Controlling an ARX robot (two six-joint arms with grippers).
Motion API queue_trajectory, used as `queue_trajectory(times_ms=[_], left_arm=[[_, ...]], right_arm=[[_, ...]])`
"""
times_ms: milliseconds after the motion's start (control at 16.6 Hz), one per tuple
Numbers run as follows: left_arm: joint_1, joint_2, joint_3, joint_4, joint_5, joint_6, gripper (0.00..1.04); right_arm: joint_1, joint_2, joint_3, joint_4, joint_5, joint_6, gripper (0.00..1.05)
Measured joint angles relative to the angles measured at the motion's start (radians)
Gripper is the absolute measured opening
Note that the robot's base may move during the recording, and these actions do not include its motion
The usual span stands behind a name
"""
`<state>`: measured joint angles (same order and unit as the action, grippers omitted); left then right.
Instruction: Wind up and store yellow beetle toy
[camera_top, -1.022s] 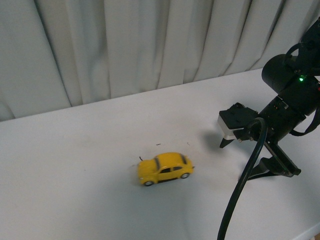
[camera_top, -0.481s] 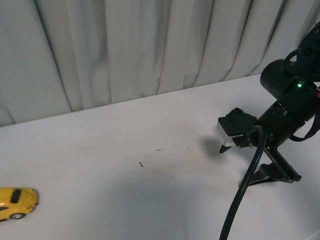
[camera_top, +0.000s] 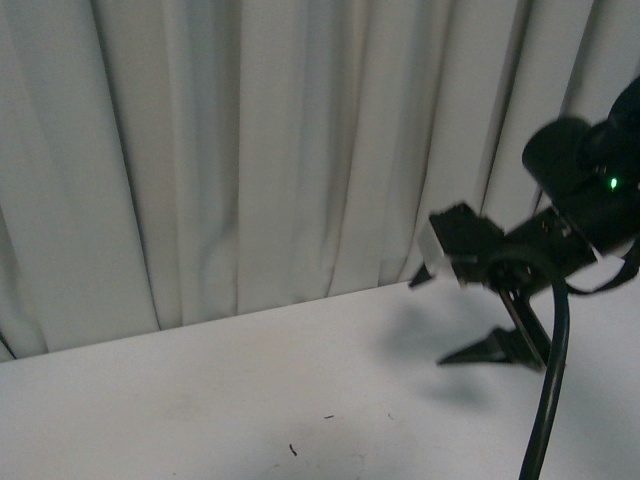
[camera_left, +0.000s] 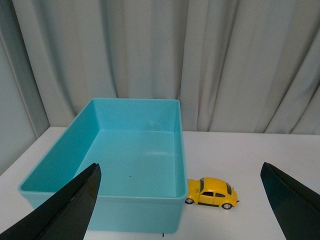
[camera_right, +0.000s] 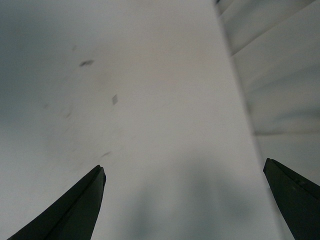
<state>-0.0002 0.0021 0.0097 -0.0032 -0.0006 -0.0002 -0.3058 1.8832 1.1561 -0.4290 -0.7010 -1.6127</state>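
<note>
beetle toy (camera_left: 210, 192) rolled beside bin (camera_left: 135, 215) | left jaws apart, toy ahead | right jaws apart

The yellow beetle toy (camera_left: 210, 192) sits just beside the outer wall of the turquoise bin (camera_left: 130, 212), which blocks approach from that flank (the other flank faces open white table (camera_left: 260, 150)). The curtain (camera_left: 225, 65) closes off the table's far edge, and the bin stands open-topped.
</note>
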Motion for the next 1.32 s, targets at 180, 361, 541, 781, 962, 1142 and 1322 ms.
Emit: queue_trajectory(times_ms=[180,361,541,781,962,1142,1322], left_arm=[[0.0,0.0,0.0,0.0,0.0,0.0,0.98],[0.0,0.0,0.0,0.0,0.0,0.0,0.98],[0.0,0.0,0.0,0.0,0.0,0.0,0.98],[0.0,0.0,0.0,0.0,0.0,0.0,0.98],[0.0,0.0,0.0,0.001,0.001,0.0,0.98],[0.0,0.0,0.0,0.0,0.0,0.0,0.98],[0.0,0.0,0.0,0.0,0.0,0.0,0.98]], right_arm=[[0.011,-0.206,-0.055,0.348,-0.153,0.267,0.98],[0.004,-0.414,-0.167,0.838,-0.132,0.707,0.98],[0.039,-0.61,-0.33,1.142,-0.092,1.111,0.98],[0.312,-1.098,-0.615,0.64,0.625,1.535,0.55],[0.306,-1.332,-0.802,0.633,0.703,1.588,0.21],[0.306,-1.404,-0.919,0.662,0.701,1.597,0.02],[0.306,-1.476,-0.988,0.672,0.701,1.598,0.02]])
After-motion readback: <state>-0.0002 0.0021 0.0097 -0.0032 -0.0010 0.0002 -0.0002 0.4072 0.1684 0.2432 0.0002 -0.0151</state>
